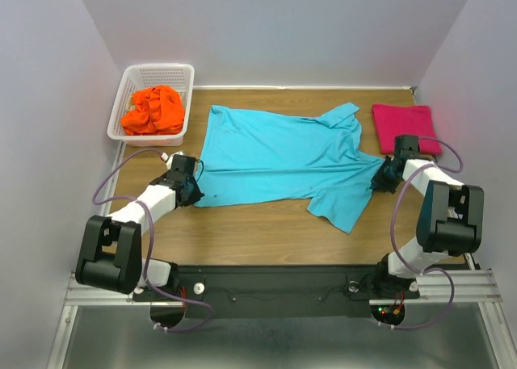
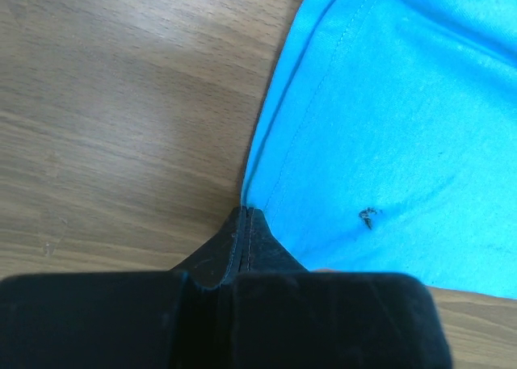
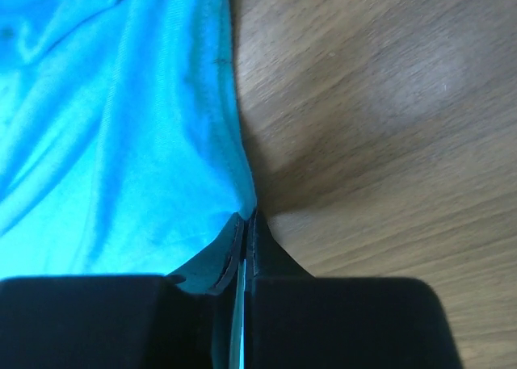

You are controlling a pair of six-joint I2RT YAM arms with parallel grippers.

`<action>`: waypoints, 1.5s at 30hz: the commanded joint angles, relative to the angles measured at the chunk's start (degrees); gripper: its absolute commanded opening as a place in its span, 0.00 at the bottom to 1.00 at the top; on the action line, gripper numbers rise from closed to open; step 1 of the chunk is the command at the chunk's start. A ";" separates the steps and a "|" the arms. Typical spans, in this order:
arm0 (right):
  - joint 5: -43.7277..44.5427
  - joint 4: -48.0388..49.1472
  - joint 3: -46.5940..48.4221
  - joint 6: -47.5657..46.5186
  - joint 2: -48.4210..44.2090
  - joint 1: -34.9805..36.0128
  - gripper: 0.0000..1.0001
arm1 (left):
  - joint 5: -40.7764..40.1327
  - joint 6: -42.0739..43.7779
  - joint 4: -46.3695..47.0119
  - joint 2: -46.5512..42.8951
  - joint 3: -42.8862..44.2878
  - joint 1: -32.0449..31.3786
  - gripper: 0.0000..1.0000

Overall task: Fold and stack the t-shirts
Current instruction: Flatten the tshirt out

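The turquoise t-shirt (image 1: 275, 155) lies spread on the tabletop (image 1: 258, 224). The left gripper (image 2: 245, 217) is closed on its hem corner, and the right gripper (image 3: 245, 221) is closed on the opposite edge (both pinches are clear only in the wrist views). Only the top view shows the folded pink t-shirt (image 1: 404, 125) at far right and the orange t-shirt (image 1: 153, 111) bunched in the white basket (image 1: 129, 82).

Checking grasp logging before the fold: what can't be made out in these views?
- Left pincer, right pincer: how much of the turquoise shirt sits in each bite. The shut jaws hide it in the wrist views, and the wrists cover it from the top.
- Pink shirt: middle of the near edge, behind the right arm, top view.
- Orange shirt: crumpled in the basket, layout unreadable, top view.
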 commanded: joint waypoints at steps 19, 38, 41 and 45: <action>7.55 -5.68 49.13 -4.06 -12.09 -0.24 0.00 | -1.95 8.26 -8.36 -3.51 60.98 7.48 0.00; 3.71 -5.68 58.89 -8.55 -16.60 0.64 0.00 | -0.19 14.33 -6.34 -9.68 67.15 7.48 0.00; 0.27 -5.59 60.57 -8.28 -13.69 0.64 0.00 | 1.13 14.24 -5.28 -7.04 67.85 7.48 0.00; -3.43 -5.24 65.48 -7.23 -6.94 0.64 0.00 | 3.41 13.89 -4.40 0.32 70.83 7.48 0.00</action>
